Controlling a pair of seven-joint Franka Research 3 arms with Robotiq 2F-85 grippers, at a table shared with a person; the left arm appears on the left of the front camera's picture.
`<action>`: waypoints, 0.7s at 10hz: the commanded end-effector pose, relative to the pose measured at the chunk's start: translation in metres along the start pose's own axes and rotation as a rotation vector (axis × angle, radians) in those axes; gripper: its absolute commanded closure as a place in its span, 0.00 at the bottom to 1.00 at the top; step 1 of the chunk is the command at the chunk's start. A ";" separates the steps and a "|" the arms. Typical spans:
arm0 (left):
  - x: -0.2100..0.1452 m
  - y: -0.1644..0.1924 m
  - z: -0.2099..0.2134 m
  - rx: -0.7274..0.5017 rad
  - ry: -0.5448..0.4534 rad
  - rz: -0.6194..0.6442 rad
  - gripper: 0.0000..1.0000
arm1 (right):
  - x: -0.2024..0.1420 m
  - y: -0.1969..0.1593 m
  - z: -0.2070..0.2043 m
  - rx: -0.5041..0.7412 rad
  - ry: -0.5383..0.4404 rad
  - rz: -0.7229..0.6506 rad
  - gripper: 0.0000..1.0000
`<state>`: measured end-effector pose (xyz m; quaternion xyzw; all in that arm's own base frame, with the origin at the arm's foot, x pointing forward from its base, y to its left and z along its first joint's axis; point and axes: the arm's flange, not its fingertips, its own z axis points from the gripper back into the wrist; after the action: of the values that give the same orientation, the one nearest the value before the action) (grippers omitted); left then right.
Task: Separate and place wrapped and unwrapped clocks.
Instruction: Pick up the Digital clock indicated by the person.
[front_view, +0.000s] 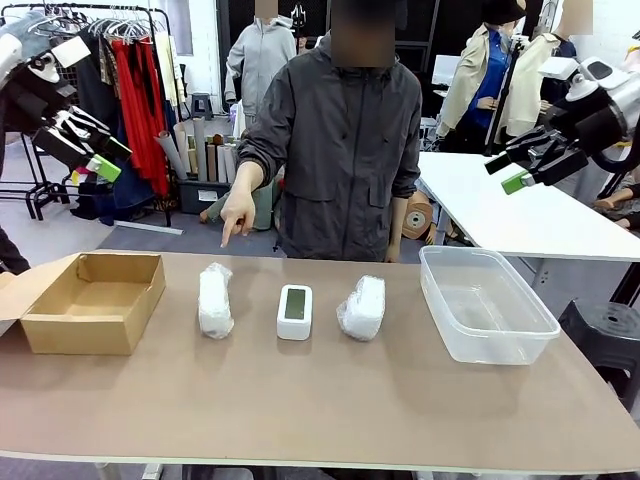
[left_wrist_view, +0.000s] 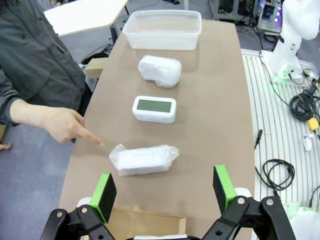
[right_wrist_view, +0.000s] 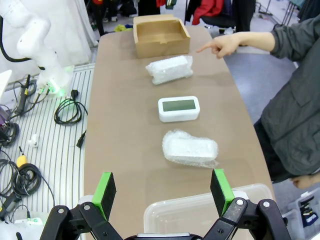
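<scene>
I think nothing is sorted yet. On the brown surface (front_view: 300, 400), 3 clocks lie in a row across the middle of the front view, none touching. The left wrapped clock (front_view: 215, 300) comes first, then the bare clock (front_view: 294, 312), then the right wrapped clock (front_view: 363, 307). A cardboard box (front_view: 85, 335) sits at the left end and a clear tub (front_view: 470, 345) at the right end. Behind the row, the person's hand (front_view: 238, 213) points down toward the left wrapped clock.

So that bundle is probably the 1 to pick first. The nearest arm should come straight down over it and put 1 finger on each long side. It should squeeze softly, because bubble wrap is squashy and may slip. It should keep away from the pointing hand. I cannot tell which bin is meant for wrapped clocks.

The left pincer (front_view: 108, 158) hangs high in the upper left of the frame. Its jaws are spread wide, with nothing held or touched. The right pincer (front_view: 505, 172) hangs in the upper right, also spread wide and empty.
</scene>
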<state>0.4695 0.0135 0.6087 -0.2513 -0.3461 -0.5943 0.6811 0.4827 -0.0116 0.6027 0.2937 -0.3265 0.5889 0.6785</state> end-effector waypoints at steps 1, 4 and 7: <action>-0.001 -0.001 0.001 -0.004 0.004 -0.005 0.00 | 0.001 0.000 0.000 0.002 -0.002 0.003 0.00; -0.001 -0.001 0.001 -0.004 0.004 -0.005 0.00 | 0.001 0.000 0.000 0.002 -0.002 0.003 0.00; 0.005 0.003 -0.007 -0.011 0.021 0.029 0.00 | 0.001 0.000 0.000 0.002 -0.002 0.003 0.00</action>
<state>0.4702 0.0110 0.6076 -0.2530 -0.3434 -0.5935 0.6825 0.4827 -0.0116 0.6027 0.2937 -0.3265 0.5889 0.6785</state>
